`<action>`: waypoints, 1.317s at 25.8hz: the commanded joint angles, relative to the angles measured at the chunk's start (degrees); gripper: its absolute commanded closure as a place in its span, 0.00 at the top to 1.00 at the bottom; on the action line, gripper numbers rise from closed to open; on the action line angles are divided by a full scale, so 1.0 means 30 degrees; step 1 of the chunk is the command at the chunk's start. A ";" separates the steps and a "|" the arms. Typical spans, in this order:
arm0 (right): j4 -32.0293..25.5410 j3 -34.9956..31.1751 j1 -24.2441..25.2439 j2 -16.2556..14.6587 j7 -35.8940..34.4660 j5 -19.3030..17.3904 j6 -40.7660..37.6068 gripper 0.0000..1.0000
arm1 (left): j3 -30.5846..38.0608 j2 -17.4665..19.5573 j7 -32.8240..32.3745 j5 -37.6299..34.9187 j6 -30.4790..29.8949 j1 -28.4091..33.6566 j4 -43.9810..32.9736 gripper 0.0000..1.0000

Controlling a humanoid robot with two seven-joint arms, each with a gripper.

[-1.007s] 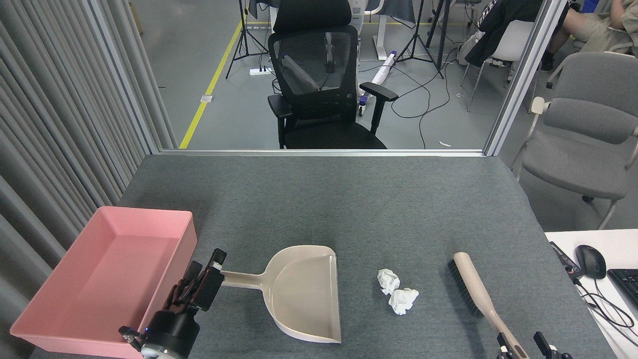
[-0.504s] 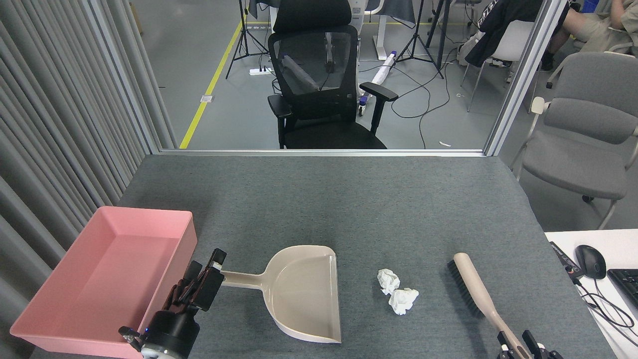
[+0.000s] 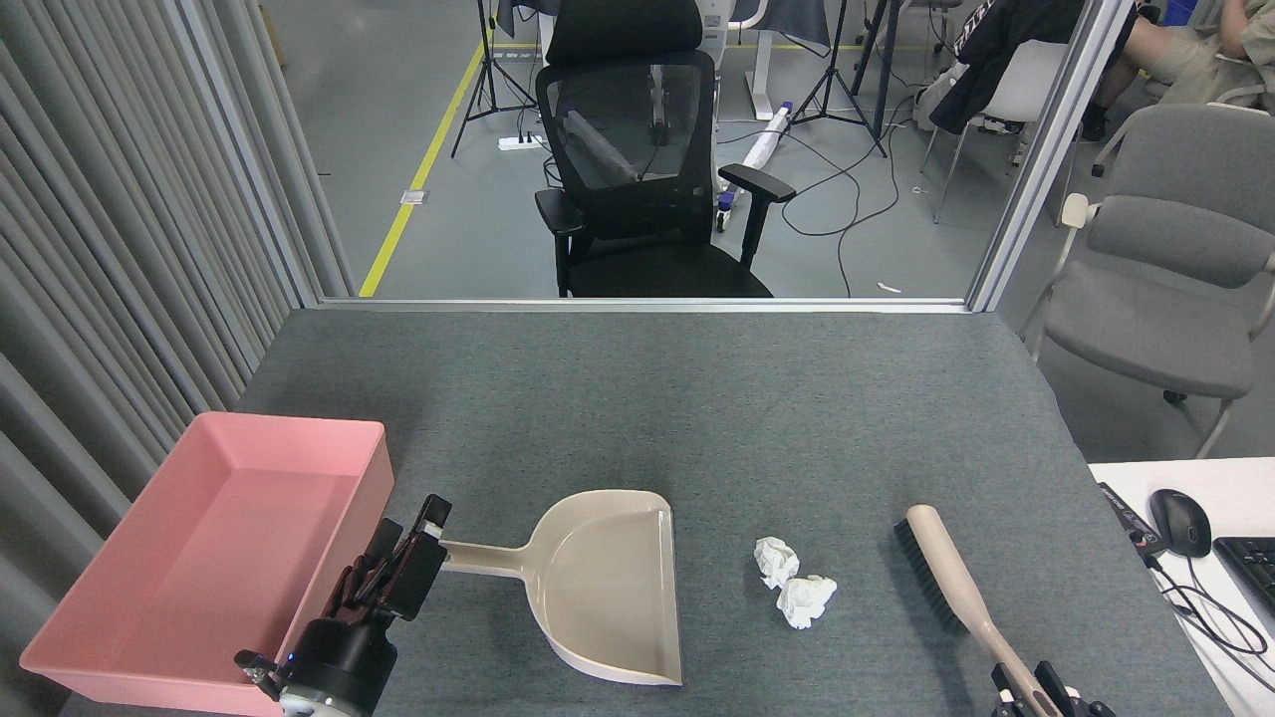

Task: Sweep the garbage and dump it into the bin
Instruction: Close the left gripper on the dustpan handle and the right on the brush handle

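Garbage (image 3: 794, 586), two crumpled white paper balls touching each other, lies on the grey table (image 3: 697, 418) between the beige dustpan (image 3: 608, 583) and the brush (image 3: 951, 583). The left gripper (image 3: 416, 558) is clamped on the dustpan's handle, right beside the pink bin (image 3: 214, 558). The right gripper (image 3: 1036, 692), mostly cut off at the bottom edge, appears closed around the brush handle's end.

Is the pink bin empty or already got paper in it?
Empty. The pink bin shows only bare floor; both paper balls lie on the table, between dustpan and brush.
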 commanded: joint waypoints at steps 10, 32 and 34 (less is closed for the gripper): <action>0.0028 0.0094 -0.0001 0.0030 0.0060 0.0000 -0.0055 0.52 | -0.0029 0.0037 -0.0024 -0.0005 -0.0008 0.0001 -0.0170 0.99; 0.0028 0.0094 0.0058 0.0030 -0.0145 -0.0029 -0.0406 0.08 | -0.0088 -0.0080 0.0005 0.0141 -0.0243 0.0001 0.0093 0.99; 0.0028 0.0094 0.0028 0.0059 -0.0175 -0.0029 -0.0641 0.08 | -0.0146 -0.0080 0.0005 0.0141 -0.0272 0.0001 0.0064 0.99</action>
